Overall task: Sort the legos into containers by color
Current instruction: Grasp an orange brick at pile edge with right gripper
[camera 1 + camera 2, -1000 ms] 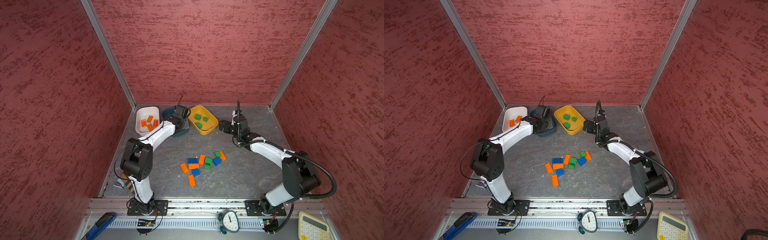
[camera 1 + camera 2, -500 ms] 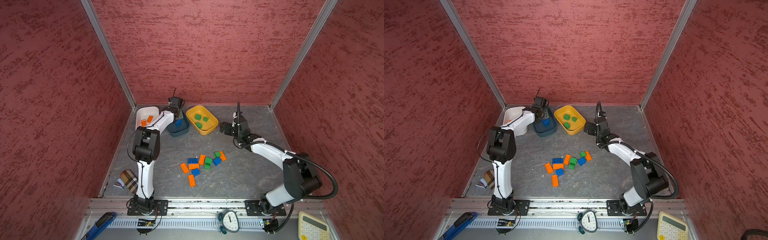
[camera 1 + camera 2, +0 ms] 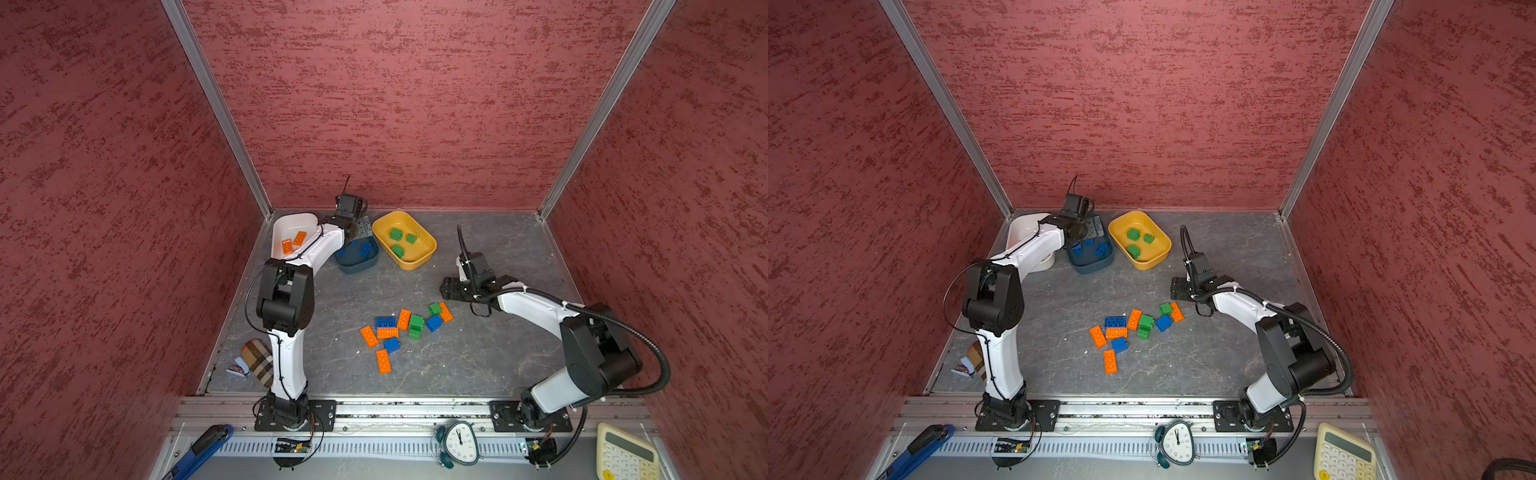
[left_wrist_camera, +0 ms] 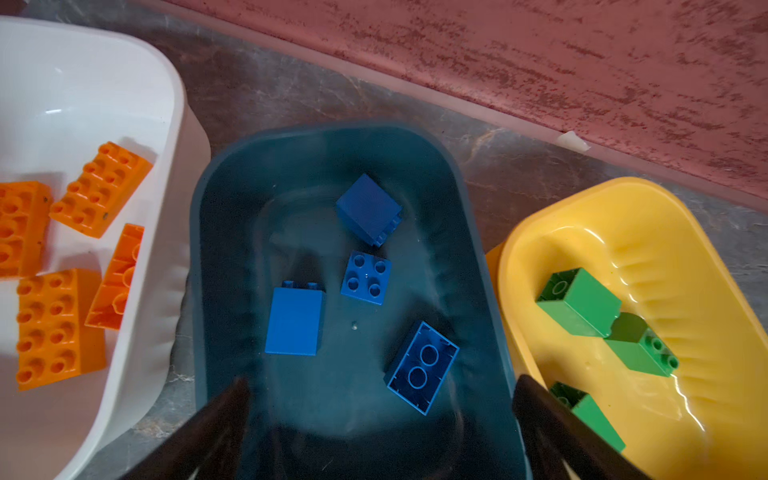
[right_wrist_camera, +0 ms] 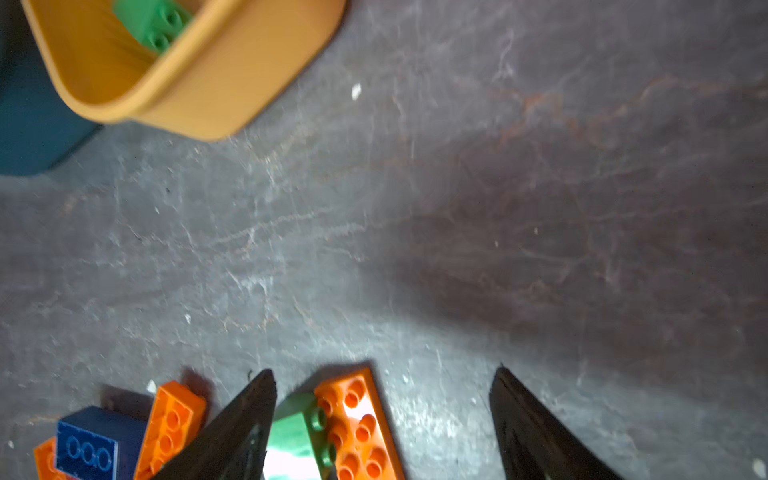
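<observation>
While the left gripper [image 4: 381, 379] is held, jaws apart, above the teal tub [image 4: 216, 199] of blue bricks [image 4: 365, 277], the right gripper [image 5: 384, 372] is seen with jaws spread near an orange brick [image 5: 357, 419] on the table [image 5: 457, 208].

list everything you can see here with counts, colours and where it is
table: 1, dark grey, the enclosure floor
white tub: 1, white, back left of table
teal tub: 1, dark teal, between the other tubs
yellow tub: 1, yellow, back centre
orange bricks: 4, orange, in white tub
blue bricks: 4, blue, in teal tub
green bricks: 3, green, in yellow tub
loose bricks: 5 orange, 3 blue, about 3 green, mid-table
pouch: 1, tan check, table's left edge
alarm clock: 1, teal, front rail
calculator: 1, cream, front right
tool: 1, blue-handled, front left
left gripper: open, above teal tub
right gripper: open, low beside loose bricks
</observation>
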Available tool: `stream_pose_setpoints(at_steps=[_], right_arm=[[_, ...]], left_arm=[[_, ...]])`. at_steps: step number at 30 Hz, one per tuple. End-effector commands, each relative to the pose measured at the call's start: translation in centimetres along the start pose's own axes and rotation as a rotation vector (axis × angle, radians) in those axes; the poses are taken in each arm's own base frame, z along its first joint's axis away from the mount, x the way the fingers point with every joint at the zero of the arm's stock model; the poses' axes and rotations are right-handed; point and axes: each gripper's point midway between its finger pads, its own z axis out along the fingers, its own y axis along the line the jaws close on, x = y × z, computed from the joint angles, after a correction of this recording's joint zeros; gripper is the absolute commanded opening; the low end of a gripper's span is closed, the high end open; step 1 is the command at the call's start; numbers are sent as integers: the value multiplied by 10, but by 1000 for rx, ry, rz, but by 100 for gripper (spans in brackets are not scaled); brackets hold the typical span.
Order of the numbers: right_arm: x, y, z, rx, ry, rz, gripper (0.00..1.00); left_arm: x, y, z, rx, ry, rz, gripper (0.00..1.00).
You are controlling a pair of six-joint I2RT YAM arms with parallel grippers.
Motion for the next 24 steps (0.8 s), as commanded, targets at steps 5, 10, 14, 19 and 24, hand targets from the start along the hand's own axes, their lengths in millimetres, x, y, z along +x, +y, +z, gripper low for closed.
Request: stream_pose_setpoints(at_steps=[5,10,14,19,24], right_arm=[[63,0,-5,6,196,-62,67],[66,17,1,-51,216,-95,62],[65,16,7,19,232,-130,61],[75,10,12,114,265,-180,58],[80,1,17,180,263,-175,53]], left_arm=[[-9,-13,-27,86,-42,-17,99],[-11,-10,-31,81,-51,-19,99],[-11,-6,-32,63,-54,-13,99],[-13,-4,-37,62,-63,-14,99],[-8,-13,-41,118,-46,-4,99]])
